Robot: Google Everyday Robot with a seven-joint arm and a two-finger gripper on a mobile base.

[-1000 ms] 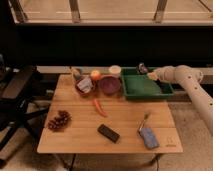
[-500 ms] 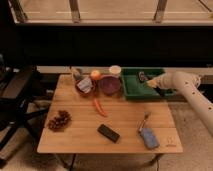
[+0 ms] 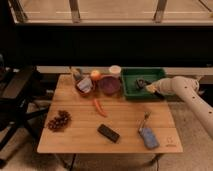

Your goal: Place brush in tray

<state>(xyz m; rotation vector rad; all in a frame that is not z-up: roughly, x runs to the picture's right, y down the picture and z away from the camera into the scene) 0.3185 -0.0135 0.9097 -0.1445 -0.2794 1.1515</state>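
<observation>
Brush on table, tool blurred over green tray, grip state unclear.

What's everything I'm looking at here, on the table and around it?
table: one, wooden, centre
tray: one, green, back right of table
purple bowl: one, left of tray
cup: one, white, behind purple bowl
orange: one, back, left of cup
brown bowl: one, back left, things inside
carrot: one, orange-red, mid-table
grapes: one bunch, dark red, front left
black block: one, front centre
brush: one, blue, front right
chair: one, black, left of table
arm: one, white, reaching in from right
gripper: one, dark, in the tray
</observation>
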